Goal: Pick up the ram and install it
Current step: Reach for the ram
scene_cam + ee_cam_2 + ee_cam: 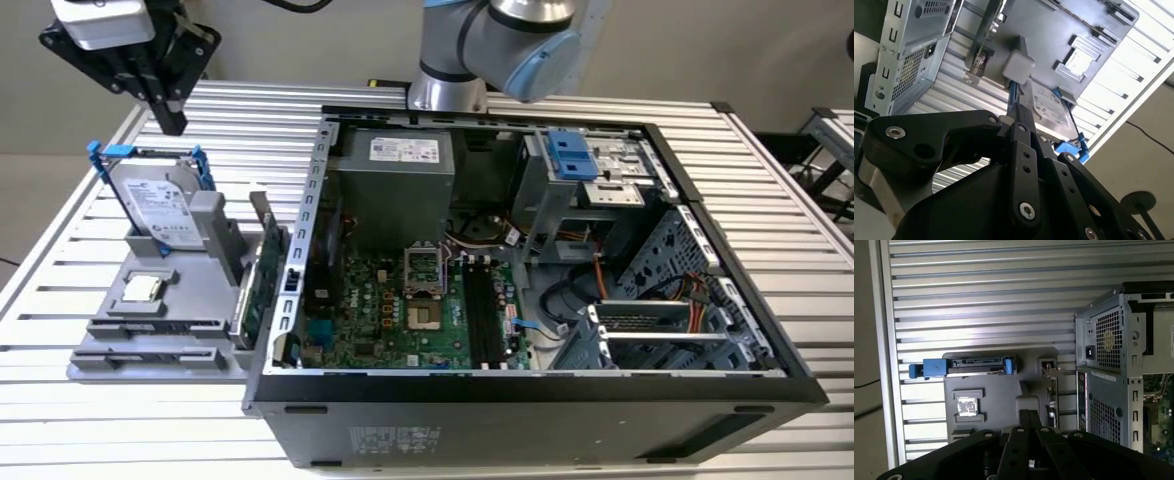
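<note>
Hovering fingers (174, 125): high above the table (80, 420), tips pressed together with nothing between them.
Waiting ram (242, 305): on edge in the grey holder (147, 352), well below the fingers and off toward the exterior camera's side of them, untouched.
Expansion card (274, 265): just beside the ram, on the side toward the case. A descent slightly off line could close on this card or its metal bracket instead.
Hard drive (160, 205): upright in its blue frame, almost straight beneath the fingers. A plain drop would likely strike it.
Grip risk: shut tips cannot straddle the stick. Coming down like this would probably press on its top edge and tilt it.
Memory slots (487, 315): inside the open case (534, 400), far from the fingers. A crooked hold on so thin a board would likely jam there.
</note>
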Robot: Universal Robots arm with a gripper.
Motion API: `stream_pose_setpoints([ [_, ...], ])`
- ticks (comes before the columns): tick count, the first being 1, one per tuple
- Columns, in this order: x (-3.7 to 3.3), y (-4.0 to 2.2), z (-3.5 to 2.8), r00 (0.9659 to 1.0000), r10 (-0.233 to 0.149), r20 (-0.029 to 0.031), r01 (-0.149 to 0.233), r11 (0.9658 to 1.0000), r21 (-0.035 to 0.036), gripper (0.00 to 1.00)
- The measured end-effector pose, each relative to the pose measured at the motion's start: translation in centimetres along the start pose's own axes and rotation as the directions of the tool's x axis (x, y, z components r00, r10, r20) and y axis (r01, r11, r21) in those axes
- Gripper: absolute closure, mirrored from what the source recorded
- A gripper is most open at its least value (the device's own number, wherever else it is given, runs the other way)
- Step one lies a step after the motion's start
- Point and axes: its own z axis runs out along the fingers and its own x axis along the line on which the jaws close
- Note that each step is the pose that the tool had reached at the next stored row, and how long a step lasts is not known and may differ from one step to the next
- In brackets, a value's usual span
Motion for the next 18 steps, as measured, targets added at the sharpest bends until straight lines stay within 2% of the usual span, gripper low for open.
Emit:
stream_pose_setpoints([
  [18,3.30,-0.23,-0.07,1.0000,0.000,0.0000,0.000,1.0000,0.0000,1.00],
])
